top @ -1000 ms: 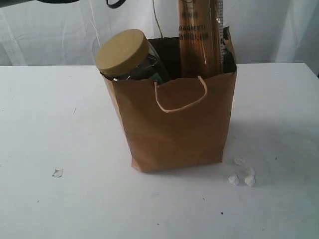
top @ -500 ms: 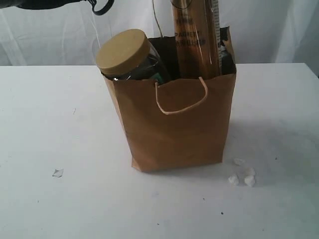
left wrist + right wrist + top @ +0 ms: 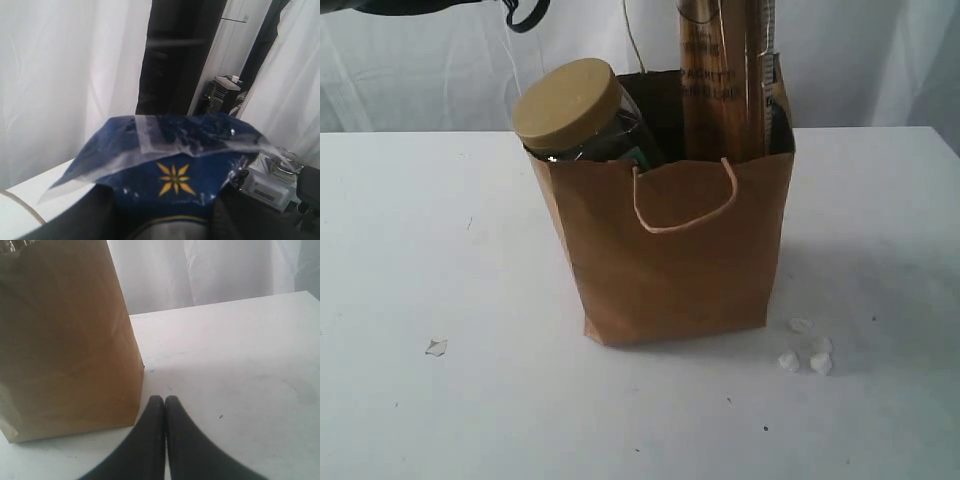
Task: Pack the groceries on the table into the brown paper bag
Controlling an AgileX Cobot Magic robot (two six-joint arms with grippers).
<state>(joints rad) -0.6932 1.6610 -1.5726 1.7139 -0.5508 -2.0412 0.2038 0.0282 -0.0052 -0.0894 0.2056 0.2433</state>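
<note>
**Packing, packet stage.** Bag [image 3: 670,260] upright on the table [image 3: 420,230]. Jar [image 3: 568,105] sits tilted at the bag's rim. Spaghetti packet [image 3: 720,90] stands inside beside the jar and rises well above the rim. Left gripper [image 3: 165,212] is clamped part-way shut on the packet's blue end. Right gripper [image 3: 165,405] is closed and empty (fingertips pressed together), held above the table beside the bag. Likely hazards: on release the tall packet may lean and topple out or tip the light bag, and the jar may crowd it.
</note>
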